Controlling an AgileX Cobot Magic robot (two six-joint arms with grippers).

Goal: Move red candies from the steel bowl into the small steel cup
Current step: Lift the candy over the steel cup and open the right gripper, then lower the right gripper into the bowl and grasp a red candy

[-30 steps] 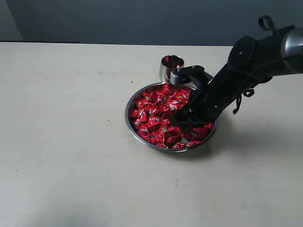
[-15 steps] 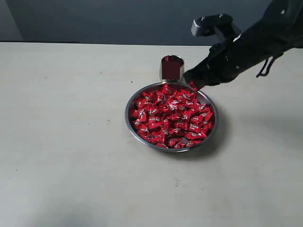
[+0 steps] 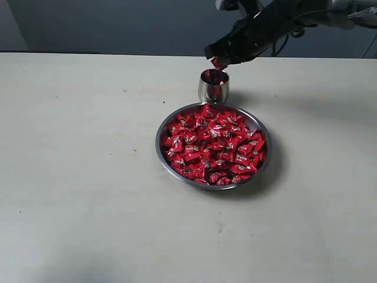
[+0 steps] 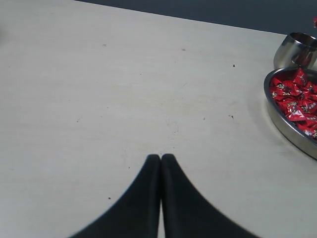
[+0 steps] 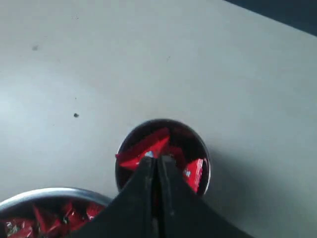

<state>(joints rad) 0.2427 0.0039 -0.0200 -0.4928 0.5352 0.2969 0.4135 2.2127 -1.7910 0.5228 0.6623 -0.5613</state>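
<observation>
Right gripper (image 3: 217, 58) clamps one red candy (image 3: 215, 63), the small steel cup (image 3: 213, 88) directly beneath its tips. Steel bowl (image 3: 158, 145) of red candies (image 3: 212, 147) lies just beside that cup; left gripper (image 4: 161, 157) closed, empty, well apart

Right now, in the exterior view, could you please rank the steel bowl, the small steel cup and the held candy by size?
1. steel bowl, clearly largest
2. small steel cup
3. red candy held above the cup, smallest
</observation>
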